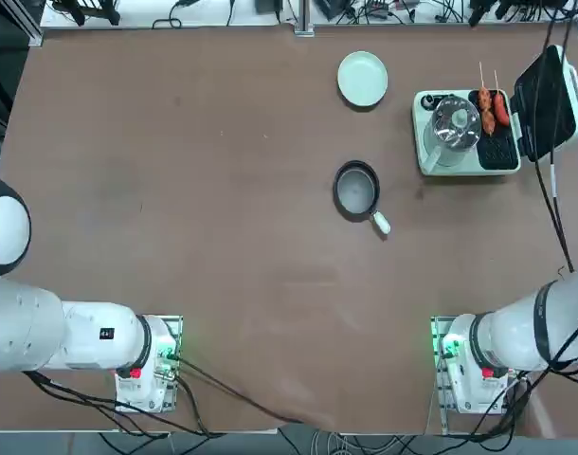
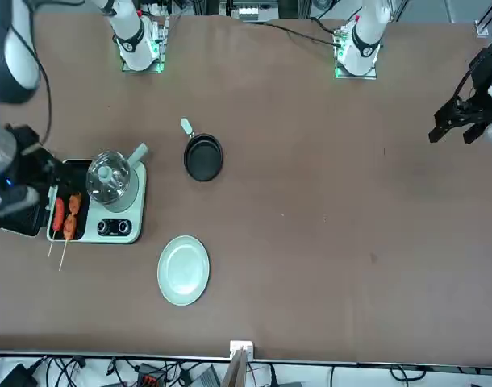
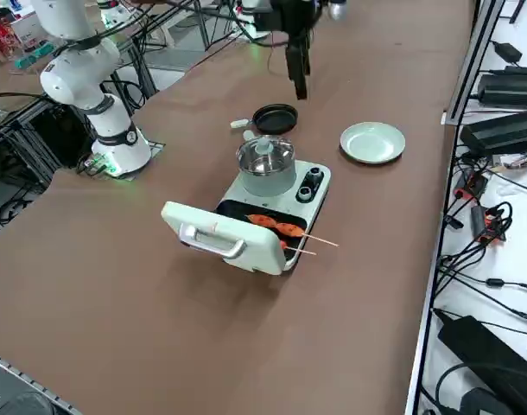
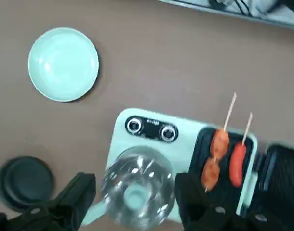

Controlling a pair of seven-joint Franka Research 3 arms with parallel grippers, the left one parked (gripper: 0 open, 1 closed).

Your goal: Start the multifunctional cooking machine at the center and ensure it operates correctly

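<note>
From left to right, we have the black frying pan (image 1: 355,190), the round plate (image 1: 363,79), then the cooking machine (image 1: 436,169) at the bench's (image 1: 223,237) far right — pot (image 1: 455,123) and skewers (image 1: 486,112) aboard, hinged lid (image 1: 547,104) open — our right tool (image 4: 135,185) spread above the bench.

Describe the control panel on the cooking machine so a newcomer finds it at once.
On the table, find the pale green cooking machine with its black-lined lid open. Beside the glass-lidded pot sits a short black panel. Unlike the ridged black grill plate under the skewers, it carries two round silver-ringed knobs.
</note>
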